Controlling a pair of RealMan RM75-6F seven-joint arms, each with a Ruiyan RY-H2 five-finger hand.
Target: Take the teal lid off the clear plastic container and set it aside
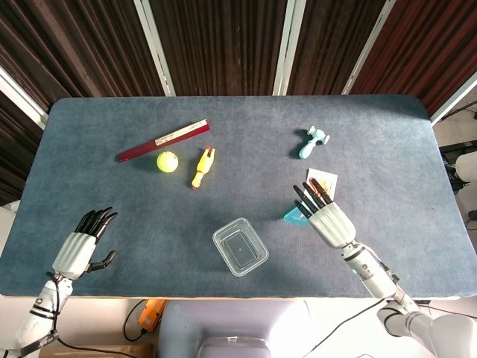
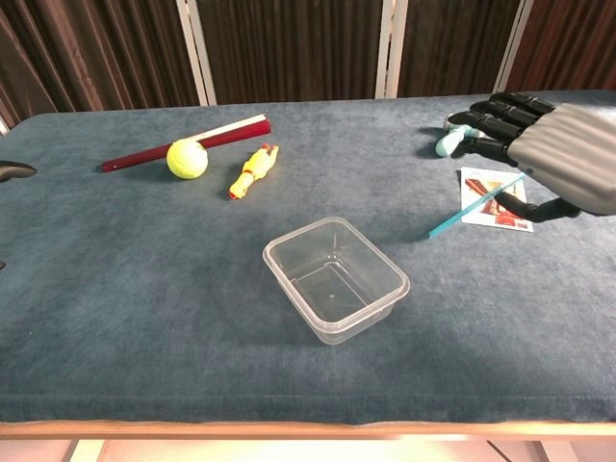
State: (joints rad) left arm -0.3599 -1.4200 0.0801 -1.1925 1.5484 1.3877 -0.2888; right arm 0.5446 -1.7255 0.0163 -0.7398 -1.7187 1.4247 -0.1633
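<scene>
The clear plastic container (image 1: 240,246) (image 2: 335,279) stands uncovered near the table's front middle. The teal lid (image 1: 294,216) (image 2: 476,205) is to its right, tilted, its low corner close to the cloth. My right hand (image 1: 325,215) (image 2: 566,156) holds the lid under its palm, thumb beneath and fingers stretched over it. Most of the lid is hidden by the hand in the head view. My left hand (image 1: 80,245) hovers empty at the front left corner with its fingers extended; in the chest view only a fingertip (image 2: 13,170) shows.
A picture card (image 2: 496,199) (image 1: 323,181) lies just beyond the lid, partly under my right hand. Farther back are a teal-and-white toy (image 1: 311,142), a rubber chicken (image 1: 203,165), a yellow ball (image 1: 168,161) and a red-and-white stick (image 1: 162,140).
</scene>
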